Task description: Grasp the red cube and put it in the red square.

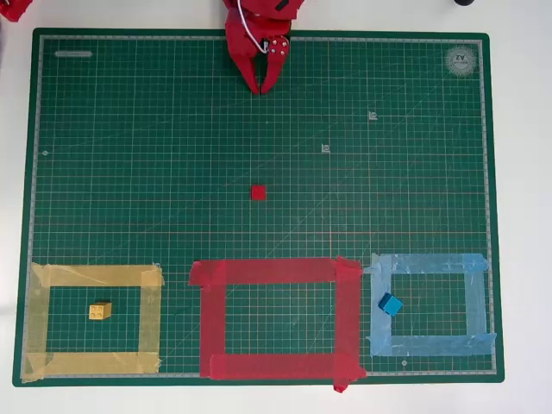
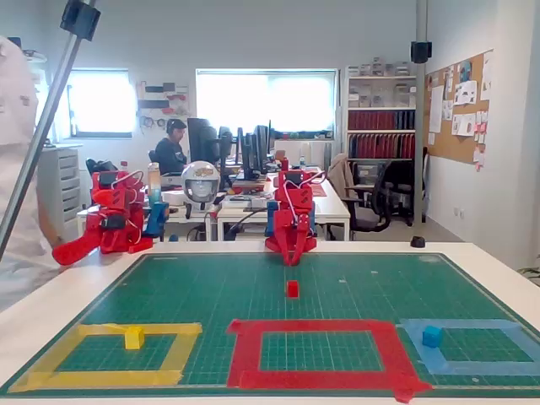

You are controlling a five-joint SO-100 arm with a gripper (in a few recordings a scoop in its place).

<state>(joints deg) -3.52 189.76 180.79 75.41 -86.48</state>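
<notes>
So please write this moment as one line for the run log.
pincer: shut, empty, at mat's far edge | red cube: on mat, untouched | red square: empty | step: grasp not begun

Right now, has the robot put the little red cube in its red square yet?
Not yet. Nothing looks done: the red cube sits on the green mat, outside the red square. Nothing is in hand either; the gripper is back near the mat's far edge, its fingertips together, holding nothing. Still left: reaching, grasping, carrying and dropping it inside.
</notes>
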